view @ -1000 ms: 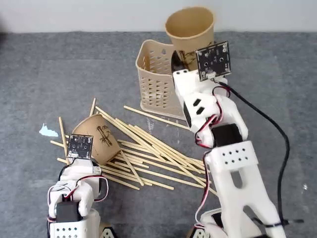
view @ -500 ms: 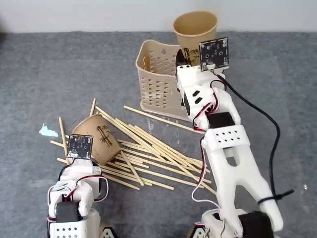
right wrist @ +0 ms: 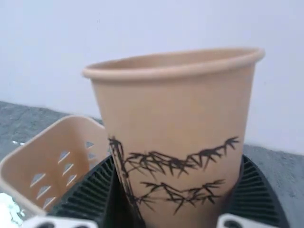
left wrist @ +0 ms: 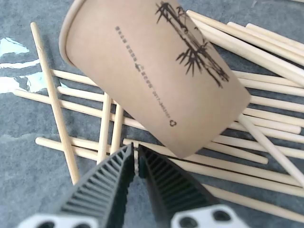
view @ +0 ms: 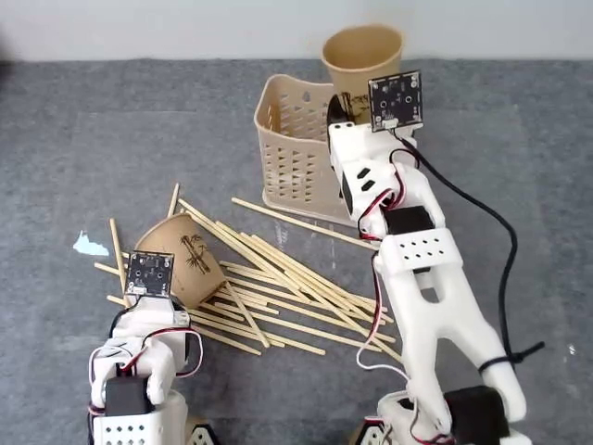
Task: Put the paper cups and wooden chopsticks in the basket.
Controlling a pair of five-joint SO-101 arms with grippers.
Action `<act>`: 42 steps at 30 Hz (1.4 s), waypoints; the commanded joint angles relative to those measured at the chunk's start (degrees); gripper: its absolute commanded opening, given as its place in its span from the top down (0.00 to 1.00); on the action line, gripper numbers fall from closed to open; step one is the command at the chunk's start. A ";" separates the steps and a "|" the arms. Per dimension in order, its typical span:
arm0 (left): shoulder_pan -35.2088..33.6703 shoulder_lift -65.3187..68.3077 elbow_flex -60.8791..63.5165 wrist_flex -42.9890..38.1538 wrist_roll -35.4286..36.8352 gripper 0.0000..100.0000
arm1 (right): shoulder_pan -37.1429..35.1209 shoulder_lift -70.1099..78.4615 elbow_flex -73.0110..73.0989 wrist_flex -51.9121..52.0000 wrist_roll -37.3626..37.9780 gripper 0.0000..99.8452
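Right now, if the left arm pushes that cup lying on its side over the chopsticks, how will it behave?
The tipped cup lies on its side across chopsticks, so a push would probably roll it in a curve, since it tapers. It looks like thin paper, likely light and easily crushed by a hard squeeze from the left pincer.

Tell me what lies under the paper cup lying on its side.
Several wooden chopsticks run beneath the tipped paper cup, crossing one another; their ends stick out on both sides. The stretches under it are covered, so whether anything else lies there cannot be seen.
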 commanded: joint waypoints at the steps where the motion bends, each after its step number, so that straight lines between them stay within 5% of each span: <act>1: -0.18 0.18 -0.48 0.09 -0.26 0.99 | 0.22 -3.82 -0.62 6.37 -0.62 0.70; 8: -0.18 0.18 -0.48 0.09 -0.26 0.99 | 0.13 -10.33 -0.70 15.43 -3.69 0.46; 33: -0.18 0.18 -0.48 0.09 -0.26 0.99 | -4.18 -19.65 -0.70 16.84 -3.96 0.47; 36: -0.18 0.18 -0.48 0.09 -0.26 0.99 | -4.26 -21.67 -0.70 16.84 -4.13 0.53; 42: -0.18 0.18 -0.48 0.09 -0.26 0.99 | -4.26 -27.12 -0.62 20.70 -3.87 0.88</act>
